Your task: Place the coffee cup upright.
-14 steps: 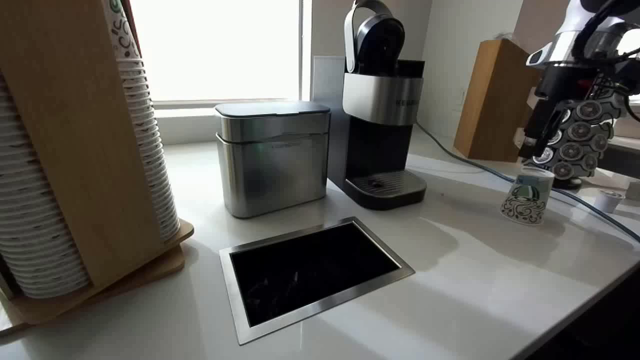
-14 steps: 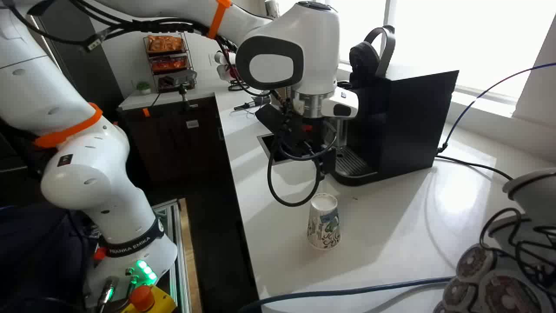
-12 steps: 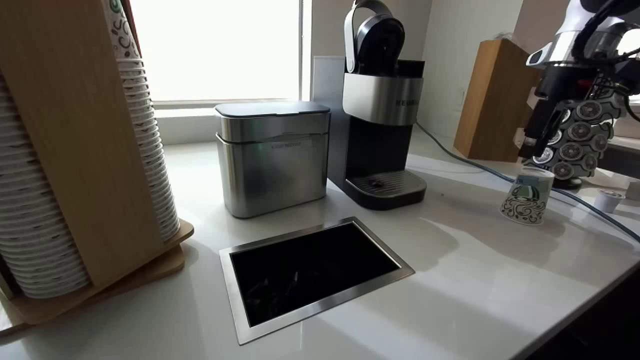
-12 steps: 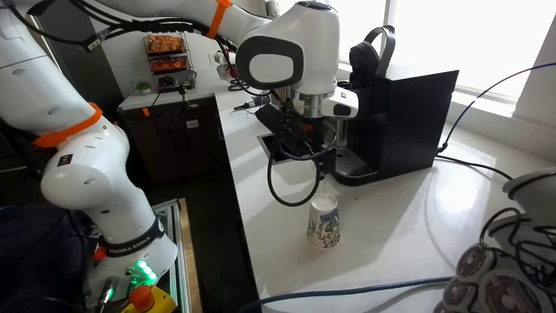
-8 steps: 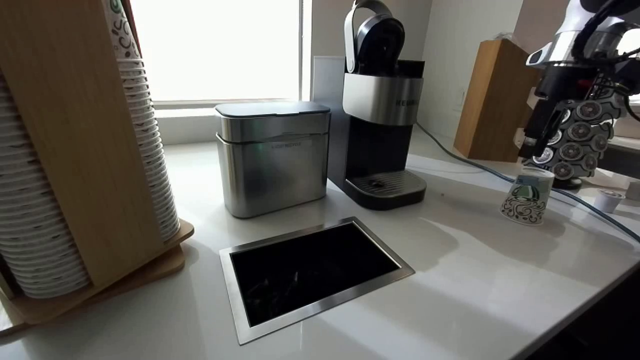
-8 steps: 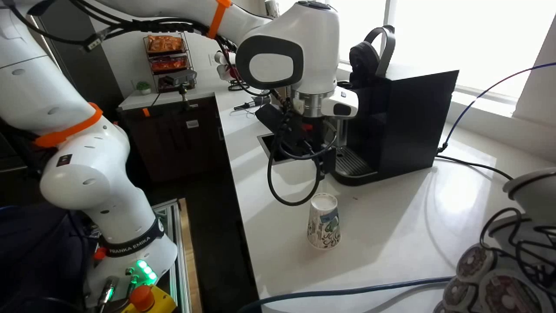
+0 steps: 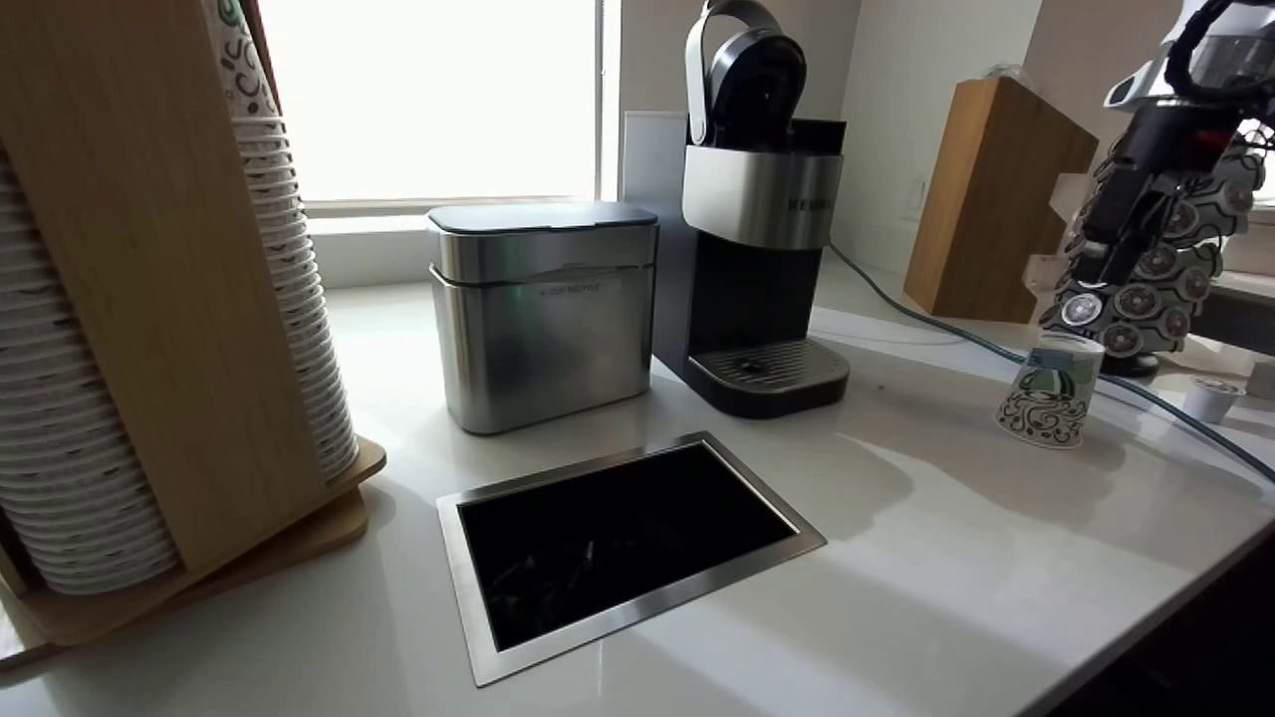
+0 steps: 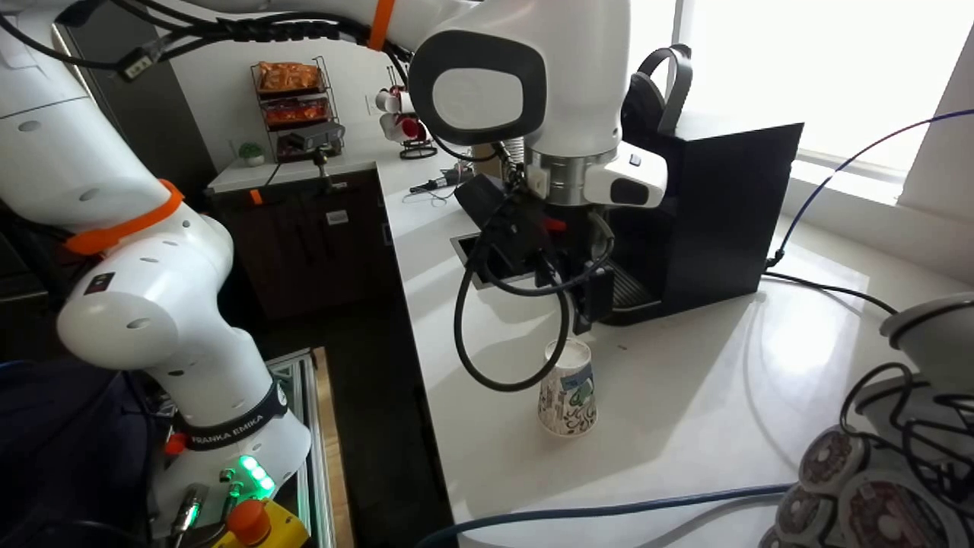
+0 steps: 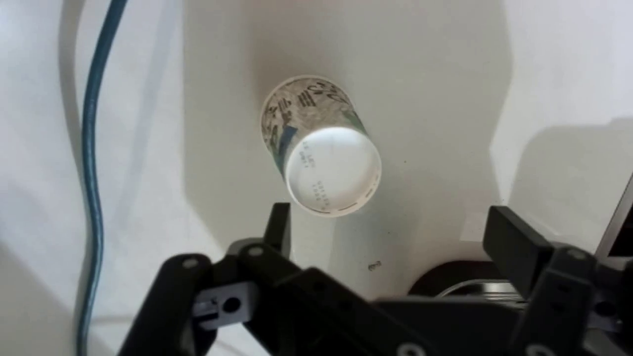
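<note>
Blue cable [image 9: 91,163] lines wrist-view left; wooden holder [image 7: 149,249] bears nested cups [image 7: 85,468]; spread-wide gripper [image 9: 394,226] hangs near the upside-down paper cup [image 9: 324,153].

Orange-banded white arm [image 8: 183,262], black fingers [image 9: 517,244]

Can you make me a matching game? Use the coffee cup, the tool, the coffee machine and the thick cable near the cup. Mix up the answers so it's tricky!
1. coffee cup
2. tool
3. coffee machine
4. thick cable

A. right beside the steel box
B. blue all along
C. upside down on the counter
D. open, holding nothing

Right pairs: 1-C, 2-D, 3-A, 4-B.
</note>
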Motion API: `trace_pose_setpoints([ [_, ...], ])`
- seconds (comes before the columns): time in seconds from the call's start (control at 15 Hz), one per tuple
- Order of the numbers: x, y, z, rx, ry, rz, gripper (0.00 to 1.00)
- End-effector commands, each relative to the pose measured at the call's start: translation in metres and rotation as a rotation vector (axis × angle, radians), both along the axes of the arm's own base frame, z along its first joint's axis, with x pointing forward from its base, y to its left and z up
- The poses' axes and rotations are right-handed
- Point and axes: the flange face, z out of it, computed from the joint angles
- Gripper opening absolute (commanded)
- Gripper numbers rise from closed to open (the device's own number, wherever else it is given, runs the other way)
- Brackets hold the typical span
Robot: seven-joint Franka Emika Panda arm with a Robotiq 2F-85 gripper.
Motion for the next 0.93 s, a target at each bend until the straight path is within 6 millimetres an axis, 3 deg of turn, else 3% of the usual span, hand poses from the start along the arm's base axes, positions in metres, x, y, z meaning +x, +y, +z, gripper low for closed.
trace_pose_setpoints([
  [0.0,0.005,-0.034,-0.011,0.002,0.072,-0.095,1.00],
  [0.33,0.027,-0.062,-0.033,0.068,0.055,-0.178,1.00],
  [0.6,0.052,-0.045,-0.050,0.110,0.085,-0.168,1.00],
  [0.87,0.064,-0.027,-0.074,0.125,0.203,-0.127,1.00],
])
